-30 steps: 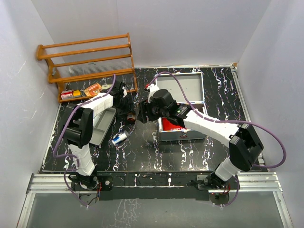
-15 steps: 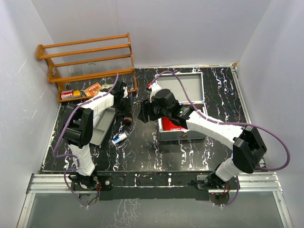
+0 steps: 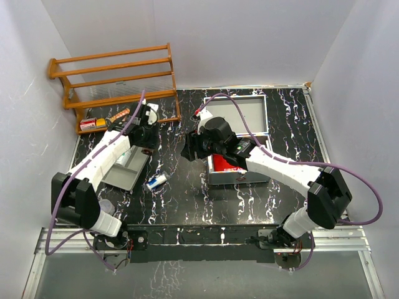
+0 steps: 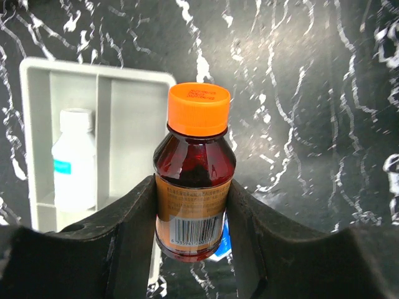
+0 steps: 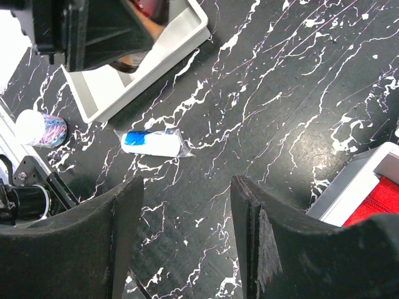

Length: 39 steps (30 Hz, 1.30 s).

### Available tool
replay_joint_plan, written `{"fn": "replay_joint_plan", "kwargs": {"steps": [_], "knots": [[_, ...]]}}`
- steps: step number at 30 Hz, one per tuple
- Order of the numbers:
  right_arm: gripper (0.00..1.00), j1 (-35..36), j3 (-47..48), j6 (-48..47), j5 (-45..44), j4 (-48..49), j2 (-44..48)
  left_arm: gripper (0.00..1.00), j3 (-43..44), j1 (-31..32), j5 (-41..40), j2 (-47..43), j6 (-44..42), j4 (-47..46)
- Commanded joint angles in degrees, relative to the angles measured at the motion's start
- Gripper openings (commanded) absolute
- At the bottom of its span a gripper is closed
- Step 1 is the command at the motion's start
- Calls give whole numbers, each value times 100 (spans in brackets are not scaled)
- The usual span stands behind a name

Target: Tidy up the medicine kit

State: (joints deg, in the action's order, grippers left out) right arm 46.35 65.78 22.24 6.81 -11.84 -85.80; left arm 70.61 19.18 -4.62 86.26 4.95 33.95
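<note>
My left gripper (image 4: pixel 190 230) is shut on an amber medicine bottle (image 4: pixel 194 180) with an orange cap and holds it tipped on its side in the air, just right of the grey divided tray (image 4: pixel 131 124). A white bottle (image 4: pixel 73 159) lies in the tray. In the top view the left gripper (image 3: pixel 147 141) and the amber bottle (image 3: pixel 148 150) are over the tray's (image 3: pixel 122 174) far right corner. My right gripper (image 5: pixel 187 205) is open and empty above the bare table, also seen in the top view (image 3: pixel 189 148). A blue-and-white packet (image 5: pixel 153 142) lies on the table (image 3: pixel 156 181).
An open metal case (image 3: pixel 240 115) holds a red first-aid bag (image 3: pixel 234 163) at centre right. A wooden rack (image 3: pixel 115 81) stands at the back left with orange boxes (image 3: pixel 93 123) at its foot. A small white-capped bottle (image 5: pixel 40 128) stands near the left arm's base.
My left arm has closed its gripper on the amber bottle and lifted it off the table beside the tray, moving slightly to the left. The right gripper has barely moved.
</note>
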Motion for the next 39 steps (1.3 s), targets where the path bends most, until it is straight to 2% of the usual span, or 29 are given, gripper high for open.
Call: {"fn": "replay_joint_plan", "kwargs": {"steps": [1,6,10,18,25,27,35,39], "knots": [[55,10,-13,78,54,331,148,23,-529,-88,-434,-564,-505,-33],[55,15,-4,89,44,349,110,23,-1181,-126,-325,-928,-684,-570],[54,17,-12,114,45,341,107,22,-1467,-258,-439,-827,-781,-722],[54,15,-38,148,57,346,105,21,-1479,-694,-322,-576,-743,-841],[54,15,-47,166,62,349,88,25,-1376,-723,-381,-220,-738,-688],[54,15,-60,167,66,356,90,28,-1392,-725,-350,-103,-684,-687],[54,16,-100,175,63,357,99,56,-1023,-730,-191,291,-245,-346],[54,15,-113,176,50,358,98,61,-939,-723,-136,200,-98,-310]]}}
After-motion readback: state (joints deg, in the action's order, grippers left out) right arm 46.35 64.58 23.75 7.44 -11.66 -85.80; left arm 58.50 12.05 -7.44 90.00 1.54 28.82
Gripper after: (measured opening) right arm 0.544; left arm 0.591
